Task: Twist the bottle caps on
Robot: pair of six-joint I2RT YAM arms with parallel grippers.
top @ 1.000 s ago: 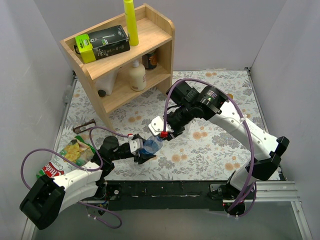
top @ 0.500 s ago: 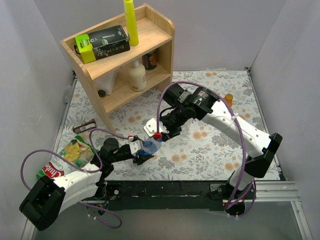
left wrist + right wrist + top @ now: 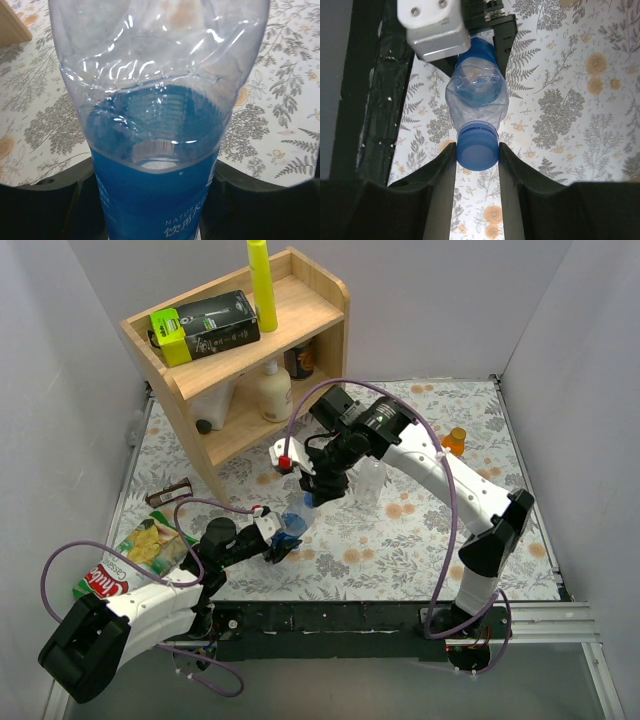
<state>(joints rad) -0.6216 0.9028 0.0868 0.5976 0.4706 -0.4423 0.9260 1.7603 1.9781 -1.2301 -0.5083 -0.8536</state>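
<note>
Since a second ago your right arm has swung down and left toward the shelf [image 3: 300, 315], uncovering the clear bottle [image 3: 370, 481] that stands on the surface [image 3: 420, 540]. Nearest you, the left gripper [image 3: 156, 212] is clamped on the labelled body of the blue-label bottle [image 3: 155, 125], which is tilted with its neck pointing away. At that neck your right gripper [image 3: 477, 152] is closed on the blue cap [image 3: 477, 144], one finger against each side. Farther right stands the orange bottle [image 3: 456, 440].
</note>
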